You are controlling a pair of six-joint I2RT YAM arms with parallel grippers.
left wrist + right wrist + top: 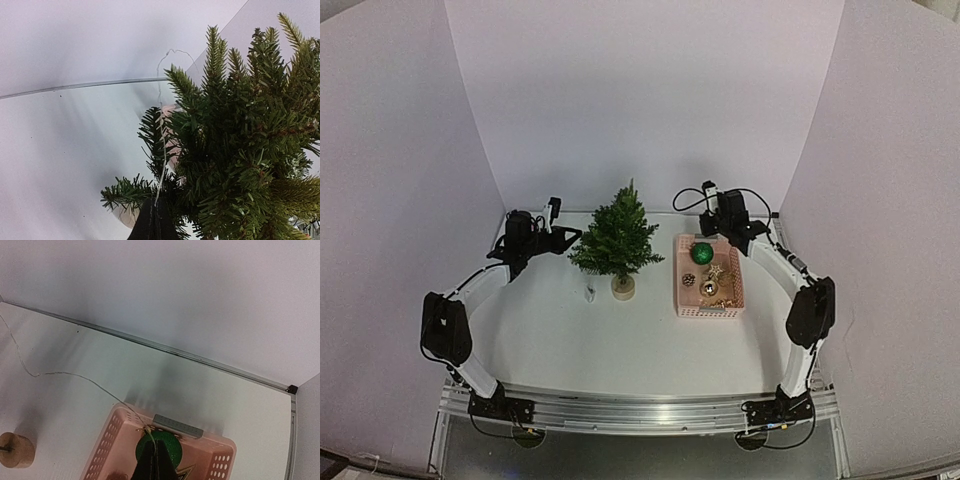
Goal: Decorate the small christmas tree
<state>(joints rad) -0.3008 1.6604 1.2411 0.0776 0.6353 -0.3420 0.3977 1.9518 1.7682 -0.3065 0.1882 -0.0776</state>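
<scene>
Small christmas tree (617, 238): miniature artificial fir, dark green, bushy needle branches, conical, tapering to 1 pointed tip. Short trunk set in pale tan round base (623, 288). Stands upright on white table (560, 330), about mid-width, toward rear. Left wrist view: foliage fills right half of frame, needle tips lighter green. Right wrist view: only base shows, at lower left edge.

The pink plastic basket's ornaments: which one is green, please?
The round green bauble at the basket's far end; the others look gold or brown.
</scene>
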